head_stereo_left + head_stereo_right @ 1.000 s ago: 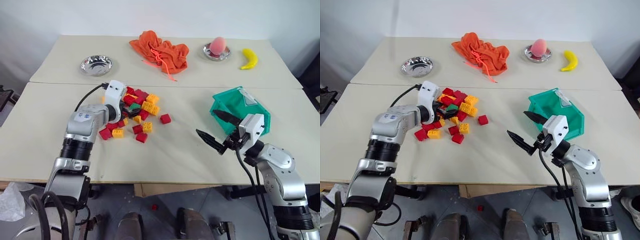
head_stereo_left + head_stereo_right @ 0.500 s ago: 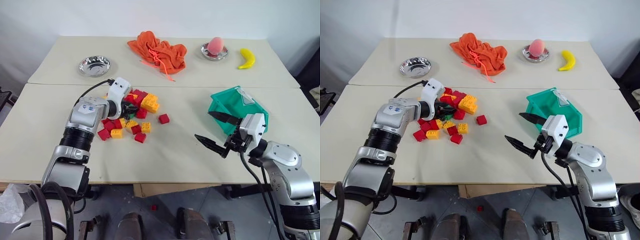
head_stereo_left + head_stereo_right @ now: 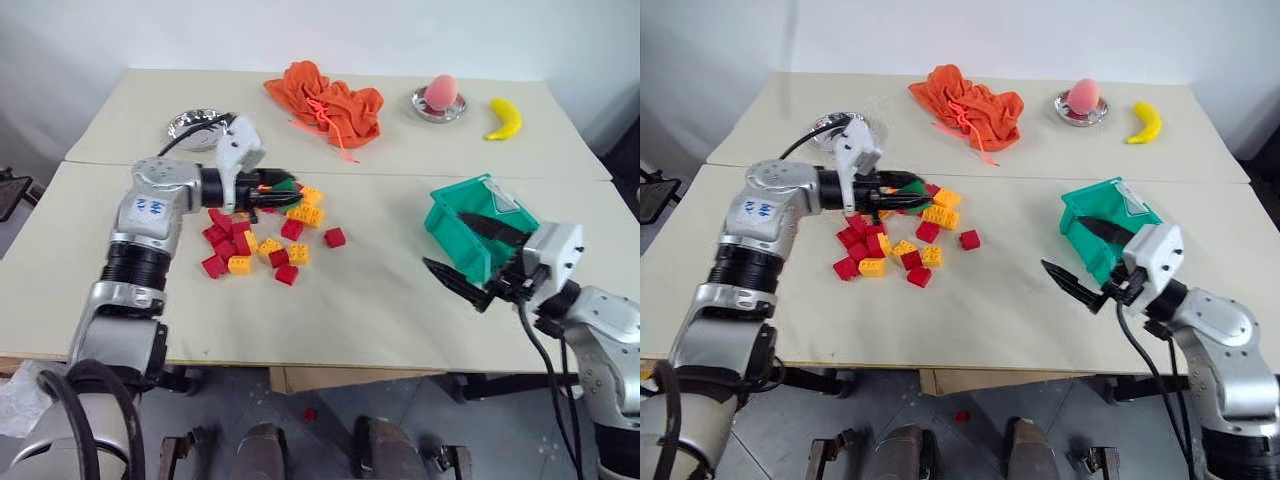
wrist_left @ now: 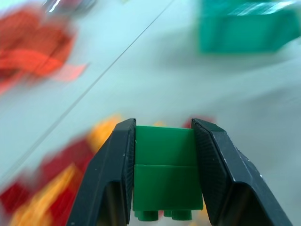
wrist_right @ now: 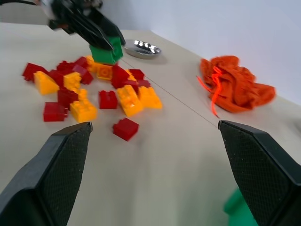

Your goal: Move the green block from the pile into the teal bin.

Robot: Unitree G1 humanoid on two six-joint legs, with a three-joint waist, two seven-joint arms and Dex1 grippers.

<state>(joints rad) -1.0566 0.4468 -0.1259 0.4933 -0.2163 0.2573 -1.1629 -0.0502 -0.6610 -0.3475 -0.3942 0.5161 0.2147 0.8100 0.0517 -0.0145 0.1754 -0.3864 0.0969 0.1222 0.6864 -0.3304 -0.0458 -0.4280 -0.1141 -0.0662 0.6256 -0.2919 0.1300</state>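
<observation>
The green block (image 3: 283, 184) hangs just above the far side of the pile (image 3: 255, 245) of red and yellow-orange bricks, studs downward. My left gripper (image 3: 293, 189) is shut on it and points level toward the right; both fingers (image 4: 120, 160) press its sides. In the right wrist view the green block (image 5: 106, 52) shows lifted over the pile (image 5: 84, 89). The teal bin (image 3: 455, 195) stands at the right of the table. My right gripper (image 3: 447, 240) is open just in front of the bin, holding nothing.
An orange cloth (image 3: 325, 100) lies at the back middle. A steel bowl (image 3: 195, 122) sits behind my left wrist, and another bowl with a pink fruit (image 3: 440, 95) and a banana (image 3: 503, 118) lie at the back right. One red brick (image 3: 334, 237) lies apart.
My left gripper has closed on the green block, lifted it off the pile and swung to point right. My right arm has drawn a little to the right, still open.
</observation>
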